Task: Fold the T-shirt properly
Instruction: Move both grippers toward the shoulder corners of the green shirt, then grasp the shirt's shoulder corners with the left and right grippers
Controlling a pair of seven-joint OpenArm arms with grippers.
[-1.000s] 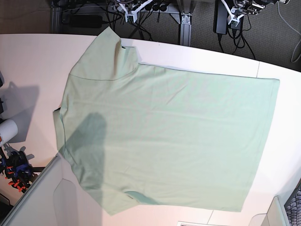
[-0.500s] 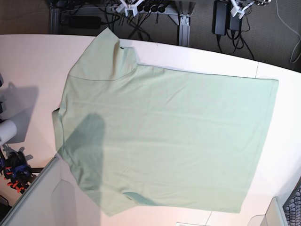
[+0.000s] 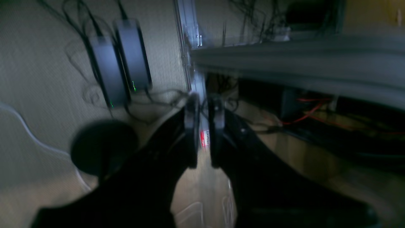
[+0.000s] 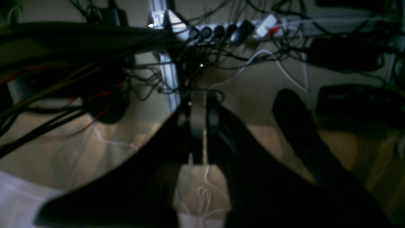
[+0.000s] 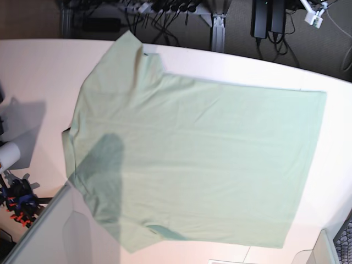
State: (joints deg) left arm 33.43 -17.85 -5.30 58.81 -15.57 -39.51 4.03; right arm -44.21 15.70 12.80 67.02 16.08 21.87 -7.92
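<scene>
The pale mint-green T-shirt (image 5: 192, 159) lies spread flat on the white table (image 5: 33, 71). One short sleeve (image 5: 124, 60) points to the far left corner, and the hem runs down the right side. Neither gripper touches it. Both wrist views look down past the table's far edge at the floor and cables. My left gripper (image 3: 204, 126) has its dark fingers nearly together with a thin slit between them and nothing held. My right gripper (image 4: 198, 126) is shut and empty.
A white roll (image 5: 6, 155) and orange-black clamps (image 5: 19, 203) sit at the table's left edge. A grey panel (image 5: 49, 236) crosses the near left corner. Behind the table are power adapters (image 3: 120, 63), a power strip (image 4: 227, 30) and tangled cables.
The white arm parts at the top edge of the base view have drawn back, further up and outward. The T-shirt has not moved.
</scene>
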